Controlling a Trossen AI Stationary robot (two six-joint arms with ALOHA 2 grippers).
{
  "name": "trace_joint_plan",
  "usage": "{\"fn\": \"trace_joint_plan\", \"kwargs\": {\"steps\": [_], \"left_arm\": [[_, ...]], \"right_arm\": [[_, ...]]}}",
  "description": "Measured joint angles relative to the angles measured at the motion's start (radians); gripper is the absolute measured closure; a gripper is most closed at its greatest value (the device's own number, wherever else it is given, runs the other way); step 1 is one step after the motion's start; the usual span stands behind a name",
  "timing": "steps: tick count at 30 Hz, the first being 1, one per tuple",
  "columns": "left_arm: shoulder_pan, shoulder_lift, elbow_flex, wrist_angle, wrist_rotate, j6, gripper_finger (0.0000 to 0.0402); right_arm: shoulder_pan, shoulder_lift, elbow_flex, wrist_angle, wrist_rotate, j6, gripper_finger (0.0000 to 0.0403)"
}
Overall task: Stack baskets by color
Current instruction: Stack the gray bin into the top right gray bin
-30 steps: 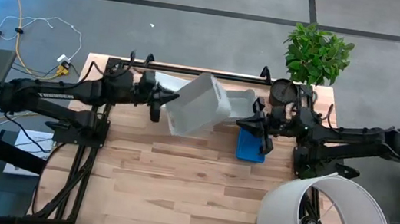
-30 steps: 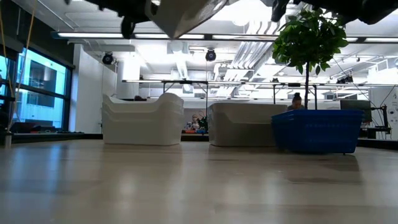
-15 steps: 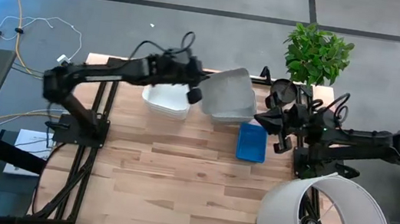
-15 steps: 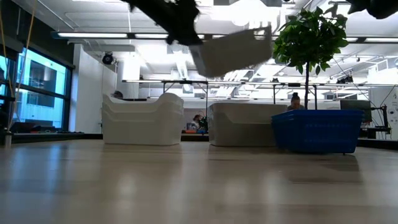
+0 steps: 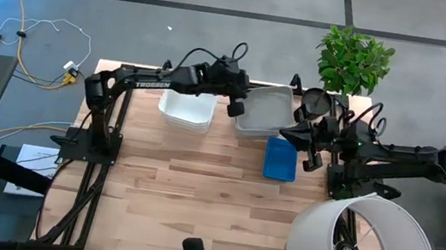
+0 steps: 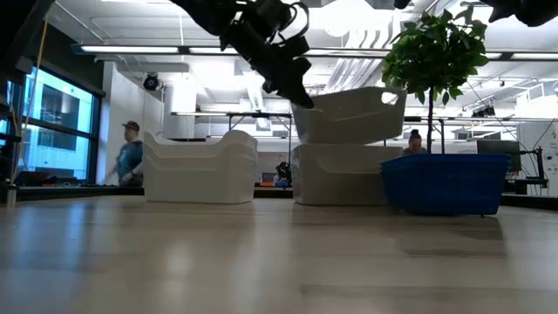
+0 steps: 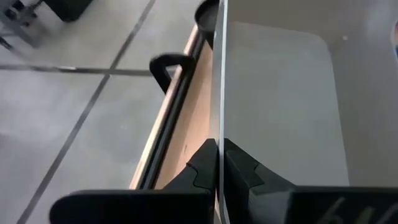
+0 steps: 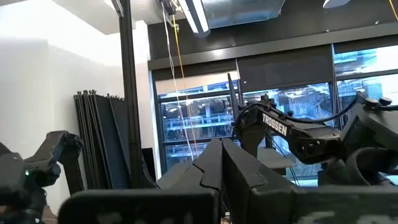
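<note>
Fingers: left gripper [image 7: 219, 163] clamped on the rim of a grey basket [image 5: 261, 110]; right gripper [image 8: 221, 163] closed on nothing, raised beside the blue stack.

Nearest: blue baskets [image 5: 280, 159] — one pile, count unclear.

Behind: white baskets [image 5: 186, 110], stacked.

Far edge: grey stack [image 6: 338, 174], with the held basket hanging just above it, not yet seated. Judged nearly finished — lower and release remain.

The low view alone shows that gap; the high view shows which arm holds.
</note>
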Motion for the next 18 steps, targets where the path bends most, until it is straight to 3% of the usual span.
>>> {"fn": "trace_joint_plan", "kwargs": {"steps": [13,18], "left_arm": [[0.033,0.001,0.002,-0.246,0.054,0.082,0.0401],[0.039,0.001,0.002,-0.268,0.095,0.075,0.0401]], "right_arm": [[0.0,0.0,0.0,-0.001,0.015,-0.007,0.0403],[0.0,0.0,0.0,-0.001,0.018,-0.007,0.0403]]}}
